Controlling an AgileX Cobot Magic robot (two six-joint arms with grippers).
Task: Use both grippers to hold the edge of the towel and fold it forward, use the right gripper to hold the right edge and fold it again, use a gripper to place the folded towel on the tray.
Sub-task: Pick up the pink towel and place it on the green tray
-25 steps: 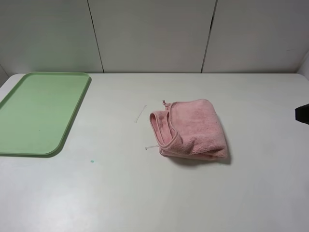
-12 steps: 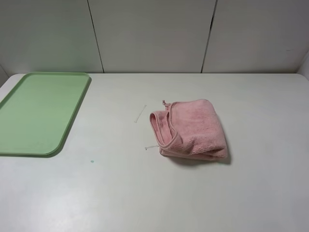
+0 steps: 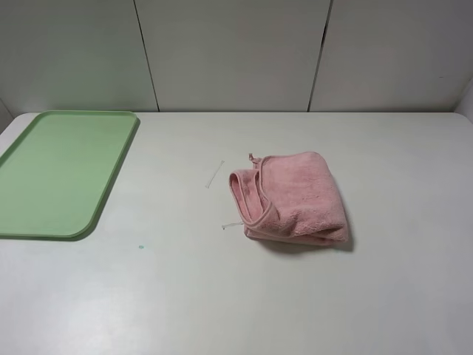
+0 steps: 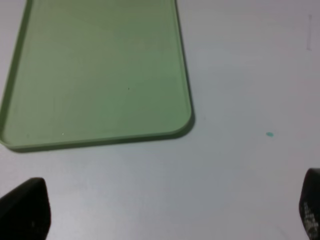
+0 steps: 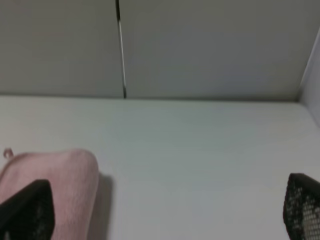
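The towel [image 3: 292, 198] lies loosely folded on the table [image 3: 222, 296], well right of the tray [image 3: 59, 170]. The left fingers [image 4: 22, 212] and right fingers [image 5: 25, 210] are spread, holding nothing. Pinching only the top layer could let the bundle unfold before reaching the tray.

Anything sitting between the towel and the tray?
Nothing visible. Only table lies between the towel and the tray, apart from a thin white strand and a tiny green speck, both flat on the surface.
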